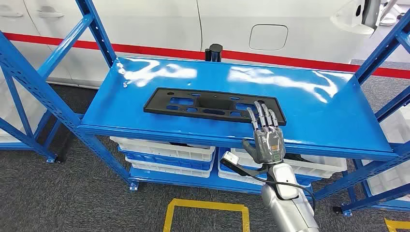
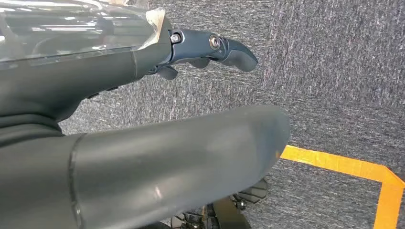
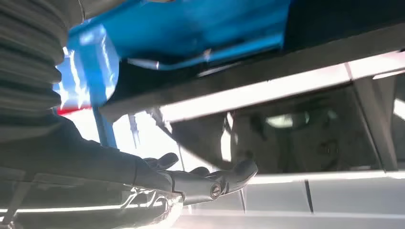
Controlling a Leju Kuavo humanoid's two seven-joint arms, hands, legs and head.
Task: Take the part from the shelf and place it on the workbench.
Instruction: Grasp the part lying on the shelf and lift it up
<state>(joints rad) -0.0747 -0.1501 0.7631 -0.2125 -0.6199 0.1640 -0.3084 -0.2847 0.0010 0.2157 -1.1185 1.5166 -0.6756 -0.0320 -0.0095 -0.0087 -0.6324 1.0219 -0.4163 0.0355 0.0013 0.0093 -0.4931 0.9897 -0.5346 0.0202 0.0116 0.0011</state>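
The part (image 1: 208, 104) is a flat black plate with several cut-outs, lying lengthwise on the top board of the blue shelf (image 1: 319, 111). My right hand (image 1: 266, 137) is raised at the shelf's front edge, fingers straight and apart, their tips over the part's right end; whether they touch it I cannot tell. It holds nothing. In the right wrist view the right hand (image 3: 191, 179) stretches out below the blue shelf edge (image 3: 191, 28). My left hand (image 2: 210, 47) hangs over the grey carpet with nothing in it, fingers stretched out.
White bins (image 1: 164, 152) fill the lower shelf level. Blue uprights (image 1: 29, 87) and diagonal braces flank the shelf on both sides. A white car body (image 1: 241, 24) stands behind it, with a black post (image 1: 213, 50) at the rear edge. Yellow tape (image 1: 205, 208) marks the carpet.
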